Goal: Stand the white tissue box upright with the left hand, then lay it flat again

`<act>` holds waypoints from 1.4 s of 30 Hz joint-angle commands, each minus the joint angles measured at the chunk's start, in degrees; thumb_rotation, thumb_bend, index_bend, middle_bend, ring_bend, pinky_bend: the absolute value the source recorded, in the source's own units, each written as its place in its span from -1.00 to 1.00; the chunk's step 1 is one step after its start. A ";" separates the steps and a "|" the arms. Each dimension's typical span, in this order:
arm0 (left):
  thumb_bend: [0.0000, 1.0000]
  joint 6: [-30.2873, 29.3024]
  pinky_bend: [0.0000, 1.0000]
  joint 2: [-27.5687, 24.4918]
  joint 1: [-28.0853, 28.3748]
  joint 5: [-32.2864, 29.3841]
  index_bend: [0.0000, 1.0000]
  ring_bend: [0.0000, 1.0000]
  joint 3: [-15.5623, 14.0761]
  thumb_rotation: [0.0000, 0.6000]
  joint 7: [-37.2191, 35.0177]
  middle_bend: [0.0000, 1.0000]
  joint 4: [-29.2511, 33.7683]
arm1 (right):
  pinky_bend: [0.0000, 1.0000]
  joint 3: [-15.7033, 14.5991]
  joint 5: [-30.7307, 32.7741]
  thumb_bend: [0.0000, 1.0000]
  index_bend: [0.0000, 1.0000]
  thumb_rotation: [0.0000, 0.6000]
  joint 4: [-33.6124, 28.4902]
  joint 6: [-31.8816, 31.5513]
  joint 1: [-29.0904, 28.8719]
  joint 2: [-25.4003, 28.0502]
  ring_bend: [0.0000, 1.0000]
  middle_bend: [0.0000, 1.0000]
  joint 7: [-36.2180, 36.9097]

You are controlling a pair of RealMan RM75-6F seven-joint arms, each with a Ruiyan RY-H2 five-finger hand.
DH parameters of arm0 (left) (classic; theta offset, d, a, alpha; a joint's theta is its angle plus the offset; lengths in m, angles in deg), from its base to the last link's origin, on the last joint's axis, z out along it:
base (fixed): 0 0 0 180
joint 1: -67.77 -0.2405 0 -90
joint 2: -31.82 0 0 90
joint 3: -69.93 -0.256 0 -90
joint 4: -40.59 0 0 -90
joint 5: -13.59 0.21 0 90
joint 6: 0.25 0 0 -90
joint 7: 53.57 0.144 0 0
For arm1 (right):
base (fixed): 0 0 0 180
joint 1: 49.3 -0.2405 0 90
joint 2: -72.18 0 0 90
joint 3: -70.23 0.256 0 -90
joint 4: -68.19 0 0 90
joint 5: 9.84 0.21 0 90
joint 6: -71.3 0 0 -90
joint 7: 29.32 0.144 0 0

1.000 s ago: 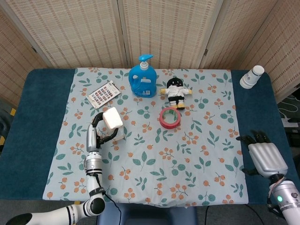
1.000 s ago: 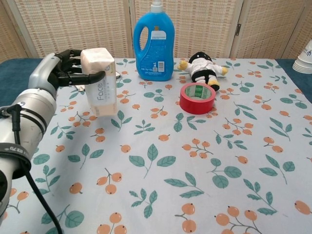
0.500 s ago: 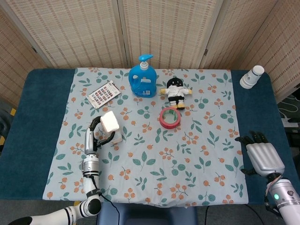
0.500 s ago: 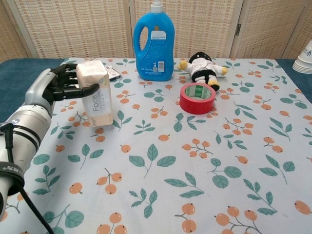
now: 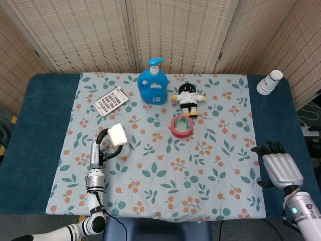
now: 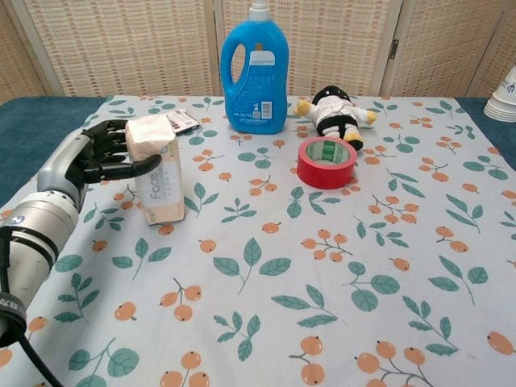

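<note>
We see blue bottle, red tape & doll well right of upright tissue box, long axis vertical, left robot hand gripping it; right robot hand spread.

White tissue box, soft pack with grey "Face" lettering down one side. Stands upright on its short end, base on the floral cloth, at the table's left side, top slightly rumpled.
</note>
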 commanded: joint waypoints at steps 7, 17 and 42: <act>-0.50 0.68 -0.71 -0.20 -1.20 1.31 -0.46 -0.74 -1.41 1.00 -1.72 -0.19 -1.21 | -1.00 -0.24 0.04 -0.89 -0.60 1.00 0.06 0.12 -0.30 0.02 -1.00 -0.64 0.15; -0.61 1.87 -0.76 -1.67 -2.00 3.47 -1.00 -1.00 -2.62 1.00 -4.22 -0.87 -0.73 | -1.00 -0.61 0.26 -0.89 -0.60 1.00 0.03 -0.05 -0.62 -0.38 -1.00 -0.64 -0.39; -0.67 -0.91 -0.81 -12.15 -7.36 5.82 -1.00 -1.00 -5.26 1.00 0.18 -1.00 11.56 | -1.00 -1.12 -1.61 -0.89 -0.60 1.00 -1.01 0.29 -1.12 -0.13 -1.00 -0.64 -0.10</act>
